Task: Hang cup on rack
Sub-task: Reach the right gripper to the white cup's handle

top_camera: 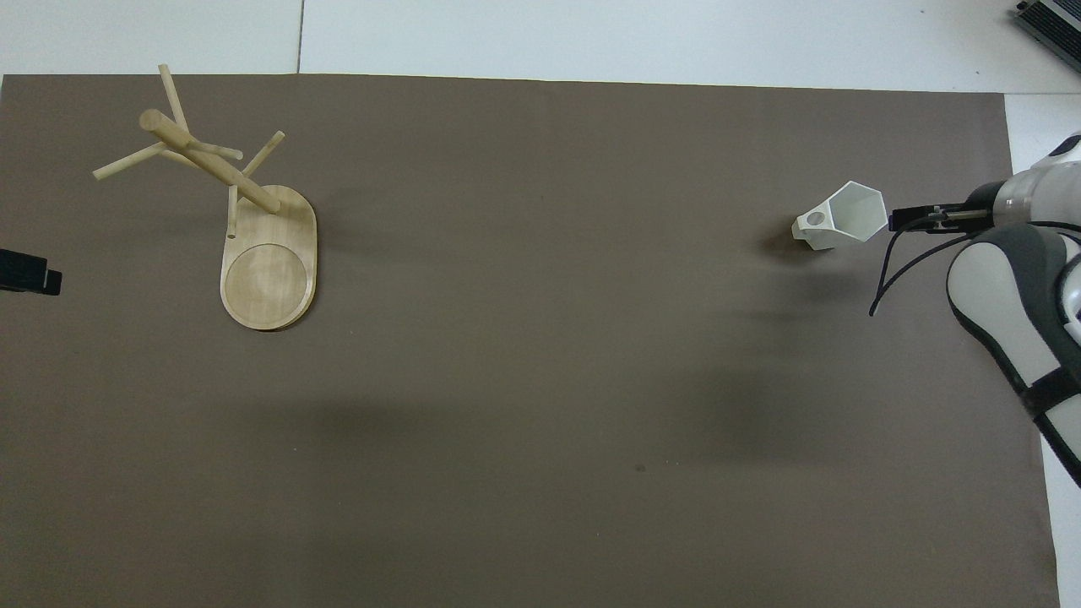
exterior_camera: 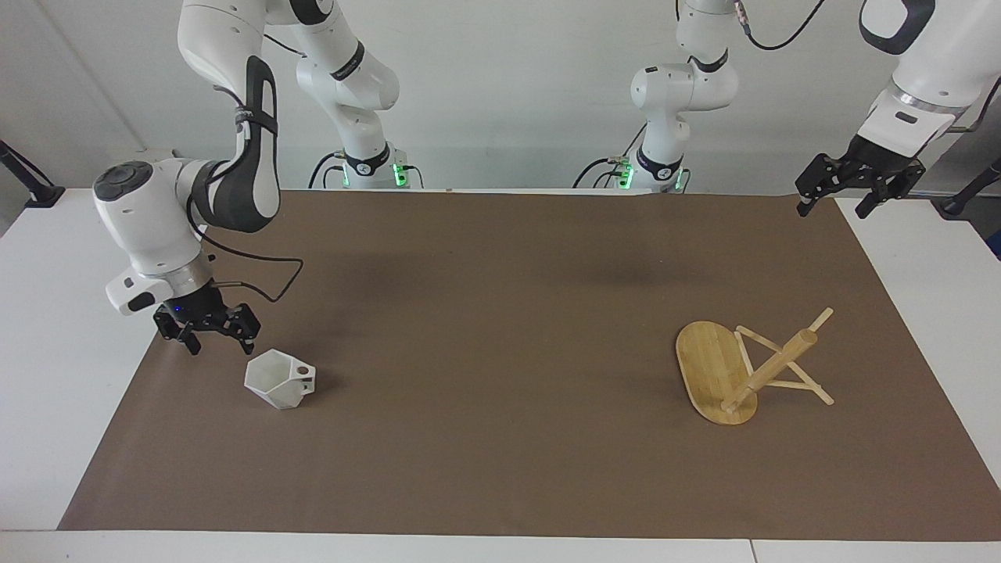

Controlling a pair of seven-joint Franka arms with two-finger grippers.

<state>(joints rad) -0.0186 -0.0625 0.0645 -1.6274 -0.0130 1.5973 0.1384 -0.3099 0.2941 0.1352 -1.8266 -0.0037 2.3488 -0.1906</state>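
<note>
I see the cup (exterior_camera: 279,379) standing upright on the brown mat (exterior_camera: 500,344), toward the right arm's end of the tabletop (exterior_camera: 47,375), its hexagonal mouth facing up and its pierced handle pointing toward the rack. My right gripper (exterior_camera: 207,332) hangs low just beside the cup's mouth, fingers spread apart and holding nothing, not touching the cup. The rack (exterior_camera: 747,367) is well apart from the cup, toward the left arm's end of the mat; it stands upright, its oval base flat on the mat and its post rising with its pegs. My left gripper (exterior_camera: 859,191) waits raised over the mat's corner near the robots, open and empty.
</note>
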